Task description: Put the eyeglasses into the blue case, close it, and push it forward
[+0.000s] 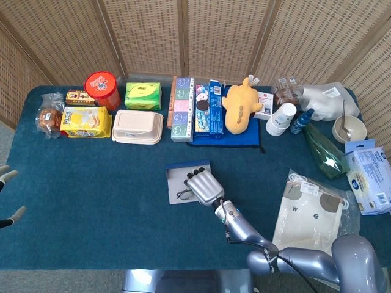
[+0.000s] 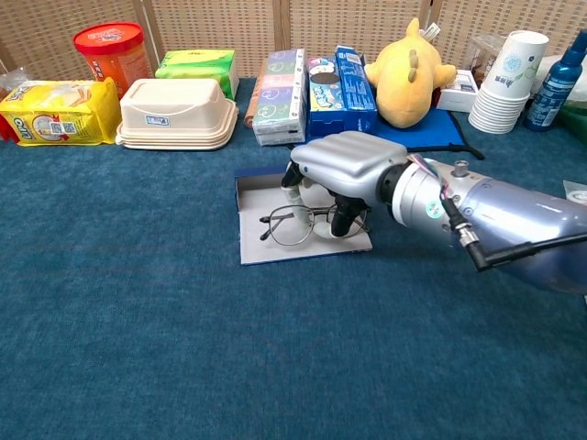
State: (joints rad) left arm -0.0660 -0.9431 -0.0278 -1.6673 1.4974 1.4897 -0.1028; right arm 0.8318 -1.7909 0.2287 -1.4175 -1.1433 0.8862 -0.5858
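Over the open blue case (image 2: 303,220), the right robot hand (image 2: 341,170) pinches the eyeglasses (image 2: 303,223) — lenses lengthwise along it — left robot hand (image 1: 7,195) far off, fingers spread.

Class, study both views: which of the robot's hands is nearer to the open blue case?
Right. The right hand holds the eyeglasses over the blue case; the left hand sits at the table's far left edge.

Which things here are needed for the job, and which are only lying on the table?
Needed: eyeglasses, blue case, right hand holding the eyeglasses.
Lying about: yellow plush toy, paper cups, red canister, beige lunch box.
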